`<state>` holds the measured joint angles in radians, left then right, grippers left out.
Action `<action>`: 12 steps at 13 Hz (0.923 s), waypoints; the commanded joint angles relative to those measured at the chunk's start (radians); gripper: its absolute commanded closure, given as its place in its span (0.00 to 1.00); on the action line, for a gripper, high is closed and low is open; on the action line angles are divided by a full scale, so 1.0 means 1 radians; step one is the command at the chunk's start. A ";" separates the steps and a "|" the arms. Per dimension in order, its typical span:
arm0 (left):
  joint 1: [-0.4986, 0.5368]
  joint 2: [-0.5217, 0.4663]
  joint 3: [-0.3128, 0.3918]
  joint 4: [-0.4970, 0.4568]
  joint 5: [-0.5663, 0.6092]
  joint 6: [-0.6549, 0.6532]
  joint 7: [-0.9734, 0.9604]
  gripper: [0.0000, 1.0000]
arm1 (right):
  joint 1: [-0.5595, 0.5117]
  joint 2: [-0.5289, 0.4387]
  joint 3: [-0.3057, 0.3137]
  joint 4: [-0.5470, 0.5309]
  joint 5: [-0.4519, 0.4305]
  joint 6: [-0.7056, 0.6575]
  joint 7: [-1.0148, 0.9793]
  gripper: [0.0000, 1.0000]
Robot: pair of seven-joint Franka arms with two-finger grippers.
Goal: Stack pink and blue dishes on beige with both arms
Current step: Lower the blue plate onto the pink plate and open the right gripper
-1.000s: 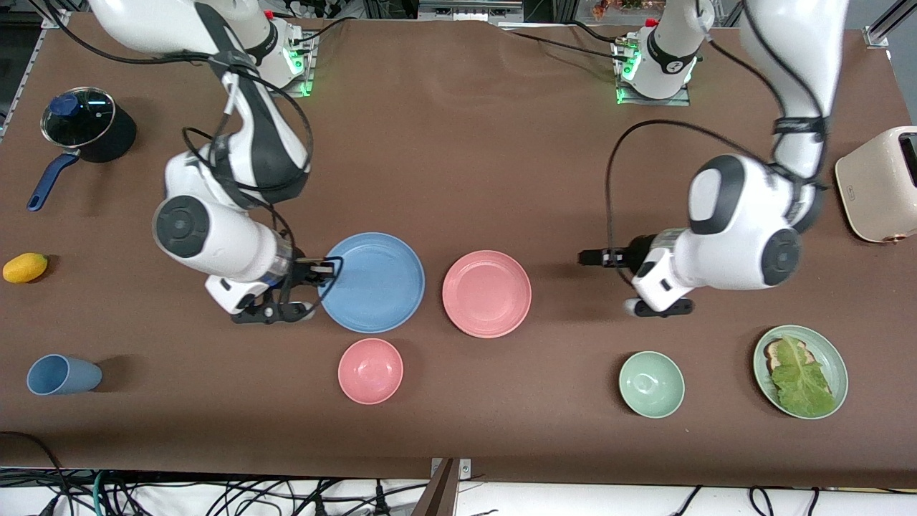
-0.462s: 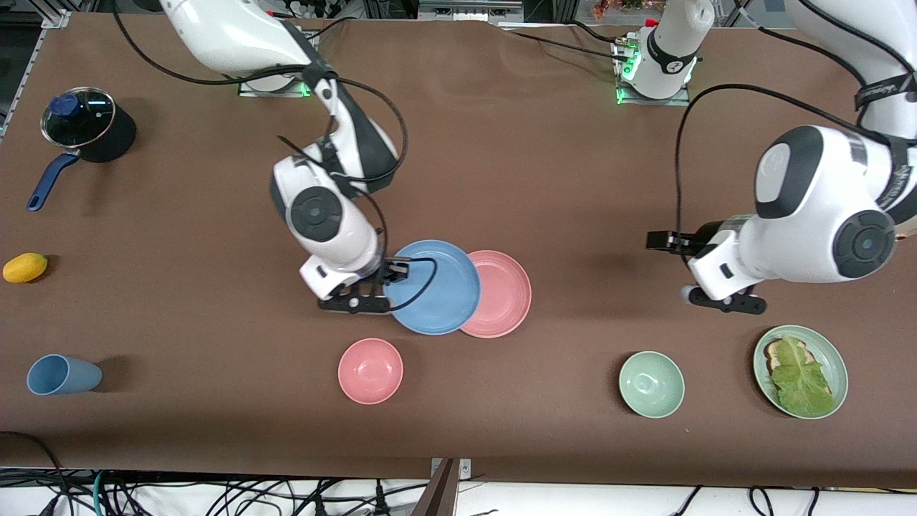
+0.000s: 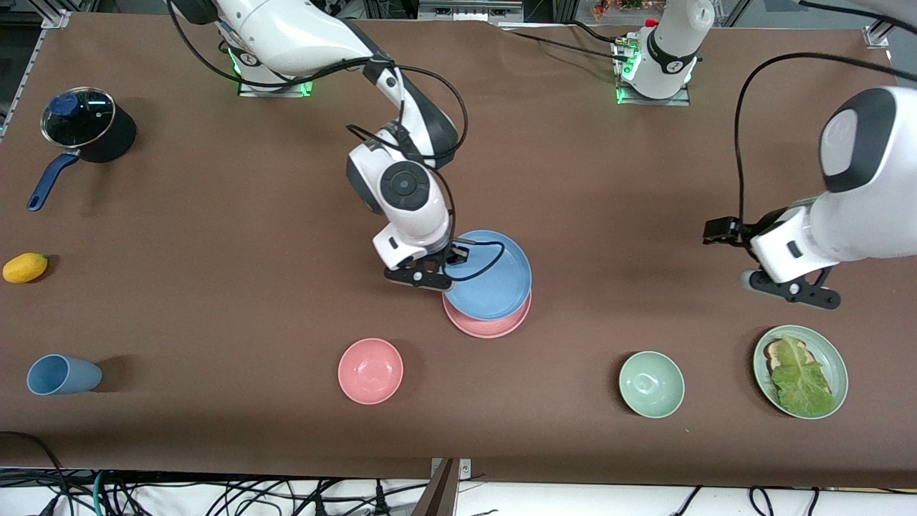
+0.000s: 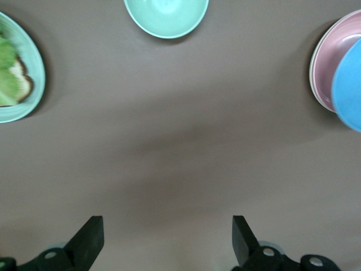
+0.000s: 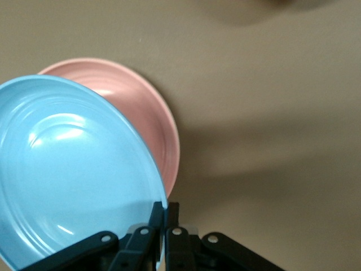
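Right gripper (image 3: 450, 259) is pinching the rim of the blue plate (image 3: 491, 276) between closed fingers and is holding it over the pink plate (image 3: 487, 326). In the right wrist view the two black fingers (image 5: 171, 217) are pressing together on the blue plate's (image 5: 73, 175) edge, with the pink plate (image 5: 152, 121) showing under it and past its rim. The blue plate is covering most of the pink one; a crescent of pink is showing on the side nearer to the front camera. Whether the two plates are touching cannot be told. No beige plate is showing in any view; the pink plate is lying directly on the brown table (image 3: 573, 179).

Left gripper (image 3: 720, 233) is hanging over bare table toward the left arm's end, well apart from the plates, with its fingers (image 4: 90, 237) spread wide and gripping nothing. In its wrist view the green bowl (image 4: 166, 16), the green plate with bread and lettuce (image 4: 17, 79) and the edges of the pink plate (image 4: 327, 62) and blue plate (image 4: 350, 90) are lying ahead of the fingertips.

Near the right gripper, nearer to the front camera, a pink bowl (image 3: 370, 370) is sitting on the table; the green bowl (image 3: 651, 384) and the green plate with bread and lettuce (image 3: 800, 370) are sitting below the left gripper.
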<state>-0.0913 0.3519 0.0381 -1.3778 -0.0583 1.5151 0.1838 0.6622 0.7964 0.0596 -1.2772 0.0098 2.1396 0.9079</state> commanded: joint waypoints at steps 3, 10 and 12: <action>0.018 -0.053 -0.006 -0.003 0.055 -0.033 0.020 0.00 | 0.008 0.043 -0.017 0.048 -0.051 0.011 0.031 1.00; 0.093 -0.137 -0.003 -0.026 0.080 -0.047 0.014 0.00 | 0.010 0.093 -0.032 0.051 -0.051 0.092 0.029 1.00; 0.111 -0.146 -0.001 -0.065 0.080 -0.076 0.016 0.00 | 0.010 0.093 -0.032 0.051 -0.047 0.097 0.031 1.00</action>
<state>0.0091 0.2327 0.0418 -1.3858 -0.0068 1.4514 0.1852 0.6686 0.8722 0.0252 -1.2669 -0.0220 2.2392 0.9285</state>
